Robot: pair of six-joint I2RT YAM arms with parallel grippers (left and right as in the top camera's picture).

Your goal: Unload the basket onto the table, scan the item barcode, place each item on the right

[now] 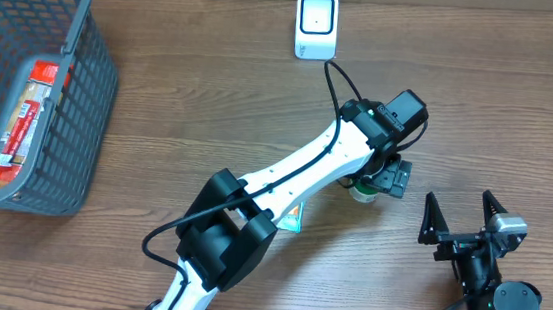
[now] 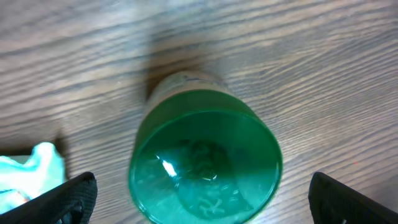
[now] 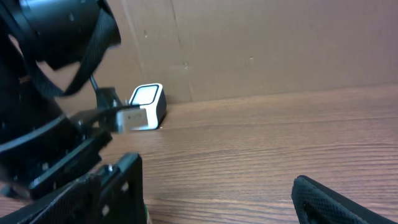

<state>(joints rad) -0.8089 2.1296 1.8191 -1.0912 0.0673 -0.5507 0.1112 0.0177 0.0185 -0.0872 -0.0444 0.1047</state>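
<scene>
One green plastic container point(image 2: 205, 165) sits between the fingers of the left claw point(image 2: 202, 194), which are spread wide and not touching it.
Probably light, stiff and slick; pinch its round sides, directly under the claw.

Brown wood-grain table point(image 1: 521, 116) fills the overhead view, with the grain running side to side. The surface is matte and the light on it is even and soft. Close up, the table shows darker streaks in the grain. Along the table's far edge stands a plain tan wall point(image 3: 280, 43), looks like flat board, and it meets the table in a straight line. A near-vertical seam point(image 3: 180, 56) runs up the wall from the table's far edge. A few small dark specks point(image 3: 252, 60) sit on the wall just above the table.
</scene>
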